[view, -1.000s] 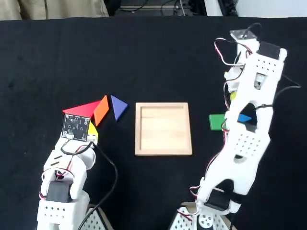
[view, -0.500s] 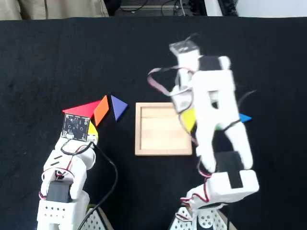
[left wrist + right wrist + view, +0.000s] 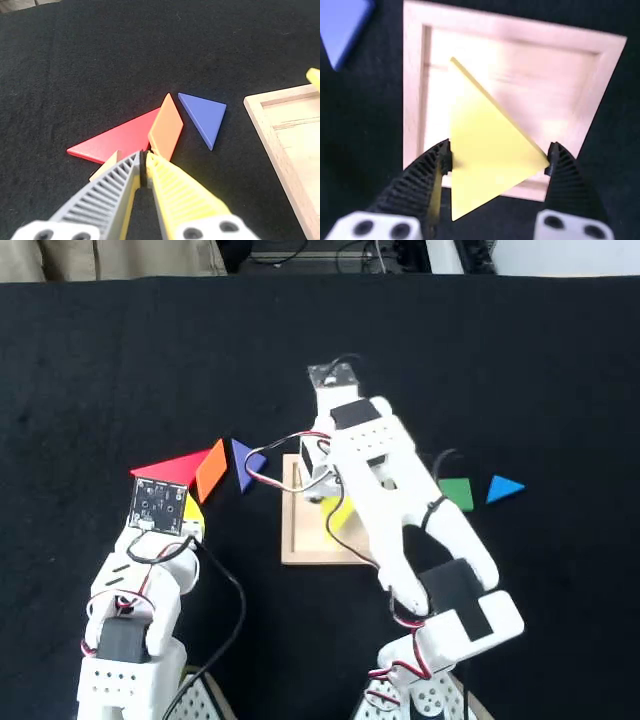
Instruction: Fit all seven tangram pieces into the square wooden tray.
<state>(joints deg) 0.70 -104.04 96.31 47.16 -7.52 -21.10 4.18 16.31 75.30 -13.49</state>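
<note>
The right end effector [image 3: 497,152] is over the tray [image 3: 520,31], its fingers spread wide and clamped on the edges of the yellow triangle [image 3: 485,145]. The triangle sits flat-on to the wrist camera, covering much of the tray's recess, with one corner hanging over the rim. Whether it touches the wood cannot be told. From the high view, the right arm leans across from 5 o'clock, the end effector [image 3: 335,505] over the tray [image 3: 290,515] at the centre of the black surface [image 3: 120,360], the yellow triangle [image 3: 340,512] peeking out beneath it.

Over at 9 o'clock of the tray, four pieces cluster: the red triangle [image 3: 168,468], the orange parallelogram [image 3: 211,470] touching it, the indigo triangle [image 3: 246,462] just beside that, nearest the tray, and a small light-orange piece partly hidden behind the left fingers. The left end effector [image 3: 145,160] is pinched narrow, fingers together with nothing between them, its tips at the near corner of the orange parallelogram [image 3: 166,127] where it meets the red triangle [image 3: 115,142]. The indigo triangle [image 3: 205,115] lies between them and the tray [image 3: 280,125].

At 3 o'clock of the tray, the green square [image 3: 458,492] and the blue triangle [image 3: 503,488] lie side by side.
</note>
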